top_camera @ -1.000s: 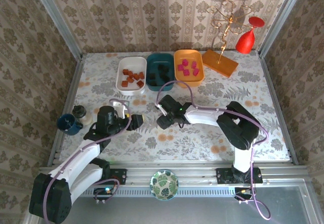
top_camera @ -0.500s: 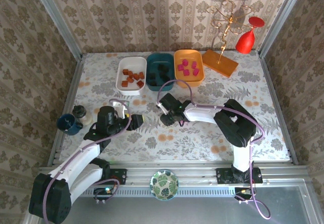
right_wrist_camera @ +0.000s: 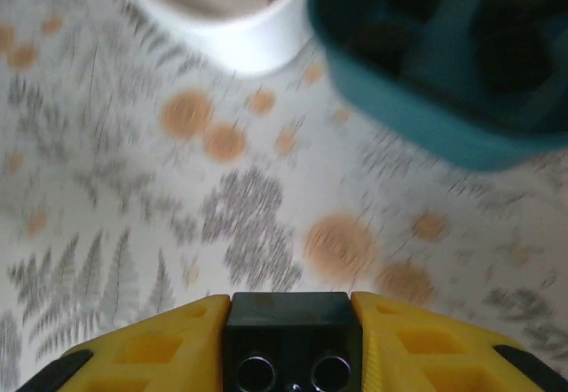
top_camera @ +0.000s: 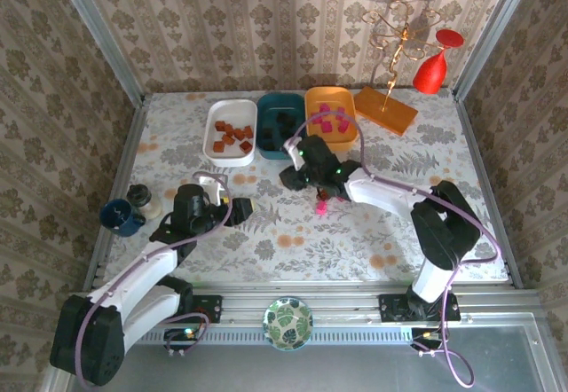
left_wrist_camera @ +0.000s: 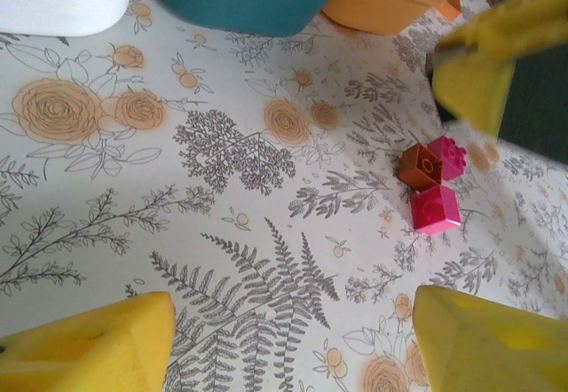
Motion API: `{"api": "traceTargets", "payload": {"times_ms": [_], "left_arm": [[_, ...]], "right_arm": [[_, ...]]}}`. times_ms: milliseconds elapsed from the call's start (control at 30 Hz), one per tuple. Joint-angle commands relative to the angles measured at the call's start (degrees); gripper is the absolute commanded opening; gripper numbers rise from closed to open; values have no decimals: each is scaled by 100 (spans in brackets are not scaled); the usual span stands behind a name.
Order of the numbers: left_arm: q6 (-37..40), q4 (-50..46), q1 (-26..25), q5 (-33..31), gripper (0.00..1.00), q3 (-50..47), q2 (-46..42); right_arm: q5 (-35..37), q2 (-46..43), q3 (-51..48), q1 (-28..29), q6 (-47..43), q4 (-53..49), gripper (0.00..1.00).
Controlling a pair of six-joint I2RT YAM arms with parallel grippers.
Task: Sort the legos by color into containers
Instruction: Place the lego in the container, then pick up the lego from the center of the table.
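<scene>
Right end effector clamped on small black plastic lego brick, just short of dark teal plastic tub (blurry, probably airborne). Light, rigid, slick: pinch flat sides. Left end effector spread apart.

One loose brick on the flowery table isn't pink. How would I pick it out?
Start at the orange tub at the table's far side. In front of it lie two pink bricks. The brown brick touches one of them, the only loose one not pink.
</scene>
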Motion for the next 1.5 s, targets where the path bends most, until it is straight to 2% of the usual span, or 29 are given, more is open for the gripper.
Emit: {"api": "traceTargets", "payload": {"times_ms": [0, 300, 500, 600, 700, 800, 967, 1233, 1333, 1467], "left_arm": [[-170, 277, -33, -51, 72, 234, 68], [-314, 234, -238, 39, 72, 275, 61], [-361, 172, -587, -30, 72, 284, 25], [-356, 159, -698, -84, 72, 293, 50], [-346, 139, -762, -108, 73, 293, 68], [-298, 139, -780, -175, 73, 276, 66], [-202, 414, -796, -146, 74, 241, 233], [219, 1490, -1114, 595, 74, 486, 1101], [468, 1614, -1257, 775, 74, 680, 1507], [587, 1901, -1333, 773, 74, 776, 1918]], "right_arm": [[-251, 431, 590, -327, 599, 482, 40], [-219, 2525, 2950, -846, 1364, 462, 40], [-415, 3996, 5213, -971, 1539, -333, 43], [-396, 4498, 6357, -996, 1391, -1074, 49], [-484, 4419, 6651, -1025, 1271, -1436, 58], [-615, 3737, 5898, -1025, 1084, -1318, 66], [-743, 1945, 3386, -1025, 752, -675, 75], [-22, -857, -270, -950, 579, -852, 80], [340, -1472, -1152, -738, 543, -1125, 82], [596, -1698, -1869, -369, 646, -1104, 84]]}}
